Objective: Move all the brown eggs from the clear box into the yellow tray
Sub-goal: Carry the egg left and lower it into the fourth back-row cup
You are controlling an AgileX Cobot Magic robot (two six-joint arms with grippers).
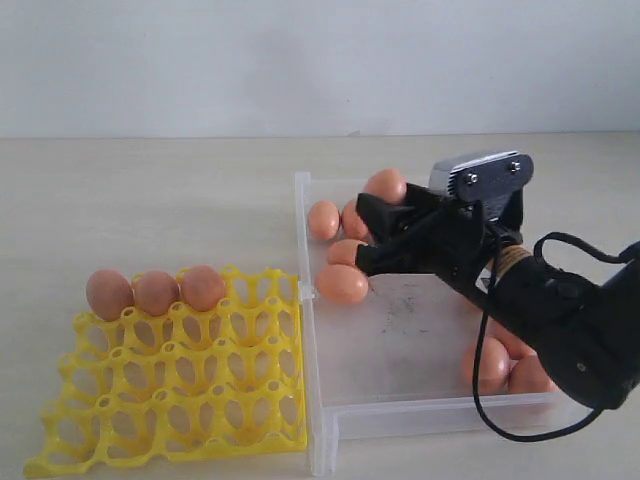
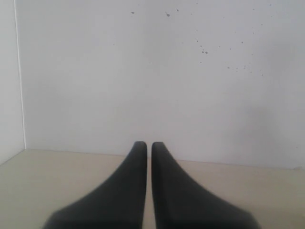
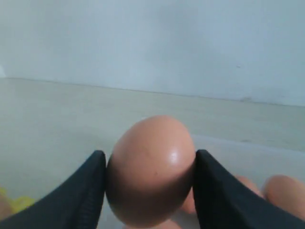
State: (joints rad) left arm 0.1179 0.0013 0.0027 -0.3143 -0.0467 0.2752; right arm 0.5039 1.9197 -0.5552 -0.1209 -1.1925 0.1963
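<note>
The right pincer (image 3: pixel 150 154) clamps a brown egg (image 3: pixel 150 174) (apparently over the clear box (image 1: pixel 400 340)); left pincer (image 2: pixel 148 145) together.

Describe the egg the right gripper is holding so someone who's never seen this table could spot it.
Find the clear box just right of the yellow tray. Among the brown eggs clustered at its far end by the tray-side wall, take the egg between the black fingers of the right gripper. It alone is pinched on both sides; its neighbours lie free.
</note>
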